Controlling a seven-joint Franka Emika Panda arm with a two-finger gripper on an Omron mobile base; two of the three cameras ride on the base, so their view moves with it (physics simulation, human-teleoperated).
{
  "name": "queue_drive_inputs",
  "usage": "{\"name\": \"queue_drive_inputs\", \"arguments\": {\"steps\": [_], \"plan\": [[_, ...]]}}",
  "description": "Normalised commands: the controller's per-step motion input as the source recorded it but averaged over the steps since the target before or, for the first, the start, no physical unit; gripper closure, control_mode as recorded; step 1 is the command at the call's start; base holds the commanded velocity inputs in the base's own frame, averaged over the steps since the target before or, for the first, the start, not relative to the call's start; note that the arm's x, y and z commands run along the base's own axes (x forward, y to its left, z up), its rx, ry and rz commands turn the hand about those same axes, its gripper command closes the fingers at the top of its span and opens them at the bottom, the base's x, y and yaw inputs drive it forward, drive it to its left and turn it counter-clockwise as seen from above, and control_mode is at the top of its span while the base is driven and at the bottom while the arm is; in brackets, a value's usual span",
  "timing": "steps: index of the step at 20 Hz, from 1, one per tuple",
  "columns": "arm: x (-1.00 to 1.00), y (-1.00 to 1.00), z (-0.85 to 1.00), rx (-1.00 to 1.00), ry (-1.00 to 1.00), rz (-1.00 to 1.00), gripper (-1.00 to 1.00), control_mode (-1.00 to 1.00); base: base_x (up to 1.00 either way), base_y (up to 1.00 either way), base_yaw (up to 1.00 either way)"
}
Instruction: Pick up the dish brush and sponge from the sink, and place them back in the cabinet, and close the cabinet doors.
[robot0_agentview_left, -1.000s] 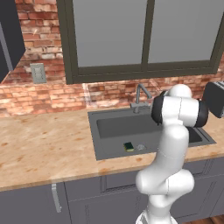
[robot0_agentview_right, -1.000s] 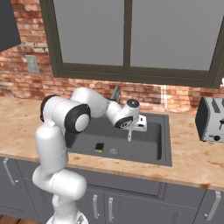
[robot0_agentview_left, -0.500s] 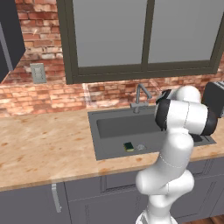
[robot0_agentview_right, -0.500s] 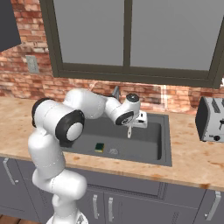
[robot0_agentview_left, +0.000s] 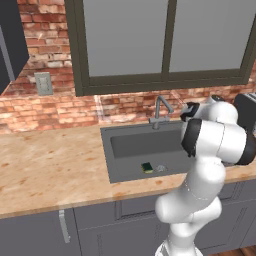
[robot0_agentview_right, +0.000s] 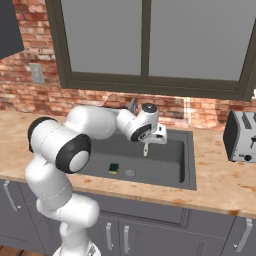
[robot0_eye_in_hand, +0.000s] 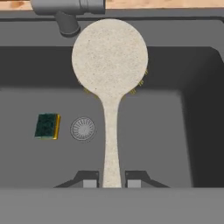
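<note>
We had the gripper (robot0_eye_in_hand: 111, 180) clamped on the brush (robot0_eye_in_hand: 110, 61) handle above the sink (robot0_eye_in_hand: 199, 109), ready for the cabinet, with the sponge (robot0_eye_in_hand: 47, 126) on the basin floor at nine o'clock.

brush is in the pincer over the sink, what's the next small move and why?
Probably lift straight up and clear of the sink before swinging toward the cabinet. The pincer is shut on the dish brush handle, with the head hanging above the basin near the faucet. The sponge lies by the drain for a later trip.
</note>
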Motion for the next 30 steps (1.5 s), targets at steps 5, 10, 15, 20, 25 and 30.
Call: {"name": "queue_drive_inputs", "arguments": {"steps": [5,10,15,20,25,30], "plan": [[-0.25,0.15,0.09,0.0,0.0,0.0,1.0,-1.0,0.0,0.0,0.0],[-0.25,0.27,0.03,0.0,0.0,0.0,1.0,-1.0,0.0,0.0,0.0],[-0.29,0.23,0.1,0.0,0.0,0.0,1.0,-1.0,0.0,0.0,0.0],[-0.34,0.18,0.16,0.0,0.0,0.0,1.0,-1.0,0.0,0.0,0.0],[-0.36,0.23,0.1,0.0,0.0,0.0,1.0,-1.0,0.0,0.0,0.0],[-0.29,0.37,0.12,0.0,0.0,-0.01,1.0,-1.0,0.0,0.0,0.0]]}}
